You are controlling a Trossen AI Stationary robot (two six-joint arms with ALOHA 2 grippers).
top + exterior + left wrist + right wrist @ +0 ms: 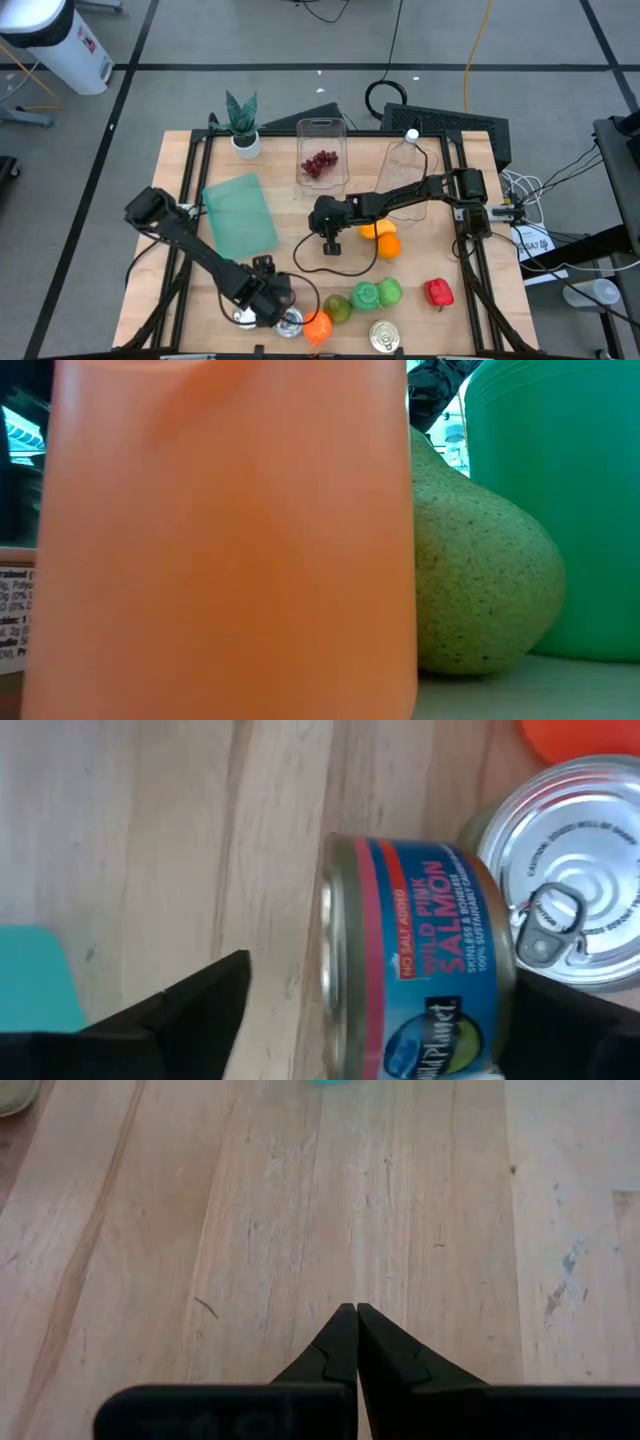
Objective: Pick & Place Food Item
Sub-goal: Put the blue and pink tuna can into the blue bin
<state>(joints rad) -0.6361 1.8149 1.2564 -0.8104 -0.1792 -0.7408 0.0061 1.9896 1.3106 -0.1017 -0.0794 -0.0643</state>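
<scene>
I have the left end effector [370,1020] spread wide around the salmon can [415,955], lying on its side on the worktop [150,840] beside an upright tin [565,890]. It seems not yet gripped. Next: close squarely. Right end effector [356,1312] idles shut mid-worktop.

Even, bright overhead light fills the high view, with soft shadows. In the low view a blurred orange plastic object [220,530] sits too close for focus. Glare glints on the silver can lid [565,885] at three o'clock.
</scene>
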